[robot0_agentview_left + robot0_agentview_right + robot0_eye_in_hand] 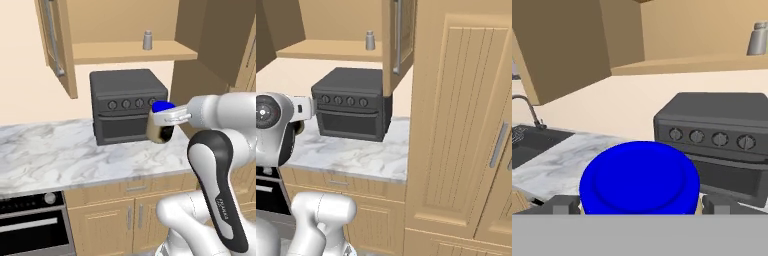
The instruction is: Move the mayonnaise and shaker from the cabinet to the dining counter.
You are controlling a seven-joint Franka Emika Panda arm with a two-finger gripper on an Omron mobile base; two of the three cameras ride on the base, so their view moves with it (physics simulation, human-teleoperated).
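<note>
The mayonnaise [161, 131], a squat cream jar with a blue lid [640, 179], hangs in the air in front of the toaster oven. My gripper [161, 121] is shut on it, one finger on either side of the jar. In the hand view the blue lid sits between the gripper [641, 205] fingertips. The small grey shaker [147, 40] [370, 40] [757, 39] stands upright on the wooden shelf of the open cabinet [130, 51], above and behind the jar. The dining counter is out of view.
A dark toaster oven [127, 105] [351, 105] stands on the marble wall counter [55, 152] under the shelf. The cabinet door [57, 40] hangs open at the left. A sink [532, 142] lies further left, a tall pantry [456, 125] at the right, a black stove [30, 220] below.
</note>
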